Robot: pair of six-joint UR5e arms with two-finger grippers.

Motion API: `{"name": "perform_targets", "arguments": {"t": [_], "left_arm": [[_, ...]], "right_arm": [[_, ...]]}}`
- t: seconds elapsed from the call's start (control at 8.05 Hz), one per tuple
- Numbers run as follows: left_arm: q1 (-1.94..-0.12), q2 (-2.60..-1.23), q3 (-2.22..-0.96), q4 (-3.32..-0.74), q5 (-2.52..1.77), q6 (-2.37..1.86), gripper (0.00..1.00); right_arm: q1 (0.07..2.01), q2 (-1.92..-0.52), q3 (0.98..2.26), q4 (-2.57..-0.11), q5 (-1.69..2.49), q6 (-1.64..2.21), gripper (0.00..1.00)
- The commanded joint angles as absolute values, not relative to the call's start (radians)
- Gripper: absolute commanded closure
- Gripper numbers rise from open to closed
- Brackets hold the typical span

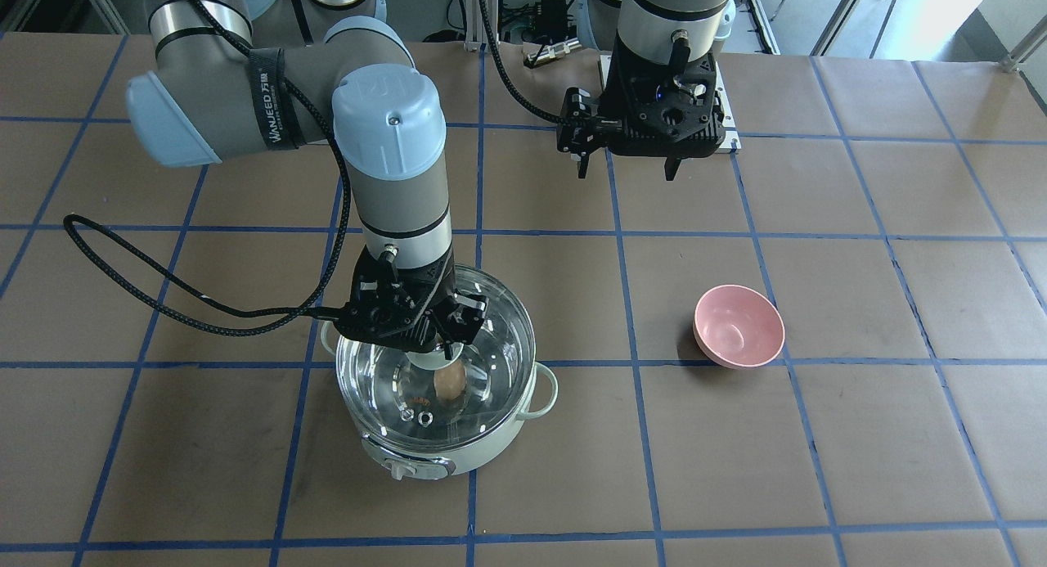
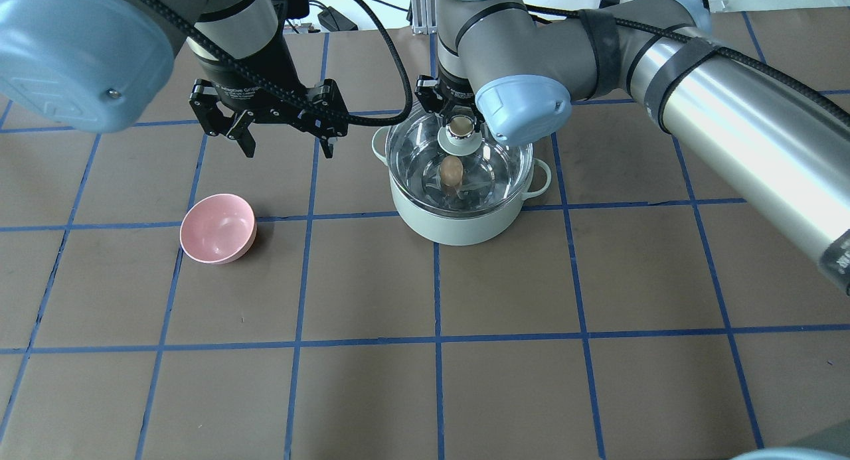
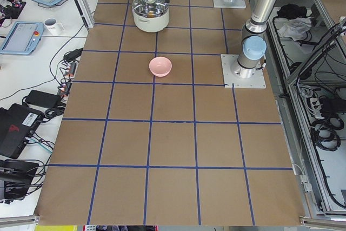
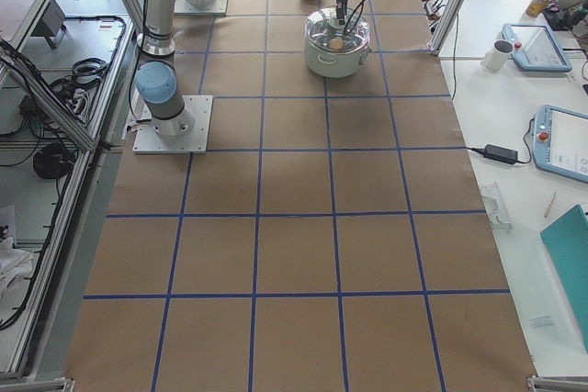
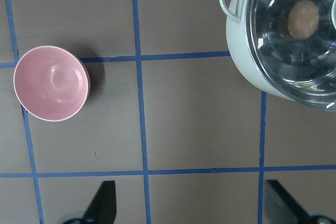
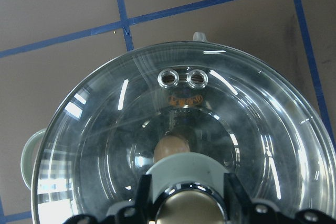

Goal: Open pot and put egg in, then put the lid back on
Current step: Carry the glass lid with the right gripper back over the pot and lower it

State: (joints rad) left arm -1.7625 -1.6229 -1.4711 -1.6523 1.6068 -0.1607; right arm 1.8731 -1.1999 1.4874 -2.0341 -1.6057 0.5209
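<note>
The mint-green pot [image 2: 458, 228] stands on the table, also in the front view [image 1: 458, 466]. The brown egg [image 2: 451, 171] lies inside it and shows through the glass in the right wrist view [image 6: 170, 148]. The clear glass lid [image 2: 505, 164] covers the pot's mouth; I cannot tell whether it rests on the rim or hangs just above it. My right gripper [image 2: 459, 125] is shut on the lid's tan knob [image 6: 186, 211], one finger on each side. My left gripper [image 2: 289, 151] is open and empty, hovering over bare table to the left of the pot.
A small empty pink bowl [image 2: 218, 229] sits left of the pot, below my left gripper, and shows in the left wrist view [image 5: 51, 83]. The table is brown with blue tape grid lines. A black cable [image 1: 164, 289] loops from my right arm.
</note>
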Motion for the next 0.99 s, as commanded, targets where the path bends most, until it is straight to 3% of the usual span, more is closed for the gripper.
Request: {"name": "perform_targets", "arguments": {"t": [0.0,0.25,0.37,0.87], "left_arm": [[-1.763,-1.623,-1.471,-1.651,1.606,-0.161,0.00],[-1.763,-1.623,-1.471,-1.651,1.605,-0.161,0.00],[-1.763,-1.623,-1.471,-1.651,1.605,-0.161,0.00],[-1.763,-1.626,-1.471,-1.647,1.605,-0.158,0.00]], "right_arm": [[1.873,-1.201,1.491,-2.036,-1.609,0.526,0.69],[1.873,-1.200,1.491,-2.039,-1.612,0.523,0.29],[1.873,-1.200,1.491,-2.039,-1.612,0.525,0.22],[1.850,-1.213,1.477,-2.033,-1.609,0.462,0.13]]}}
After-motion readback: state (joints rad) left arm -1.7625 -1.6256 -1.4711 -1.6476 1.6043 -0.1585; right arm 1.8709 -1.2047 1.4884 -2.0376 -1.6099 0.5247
